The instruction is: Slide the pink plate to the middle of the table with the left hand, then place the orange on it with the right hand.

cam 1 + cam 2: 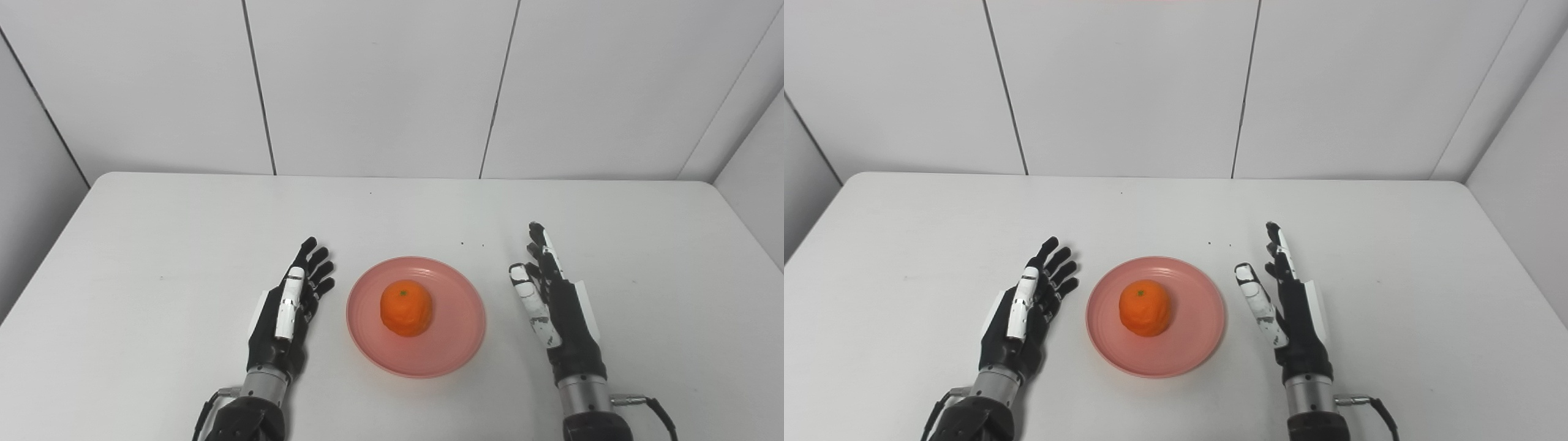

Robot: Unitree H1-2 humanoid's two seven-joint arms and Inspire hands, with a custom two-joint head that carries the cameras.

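Observation:
The pink plate (447,349) lies flat near the middle of the white table, toward the front. An orange (406,307) rests on it, slightly left of the plate's centre. My left hand (293,306) stands to the left of the plate, open, fingers stretched forward and apart from the rim. My right hand (551,300) is to the right of the plate, also open, fingers pointing away from me, holding nothing. Neither hand touches the plate or the orange.
The white table (153,245) ends at a rounded far edge below white wall panels. A few tiny dark specks (471,244) lie behind the plate.

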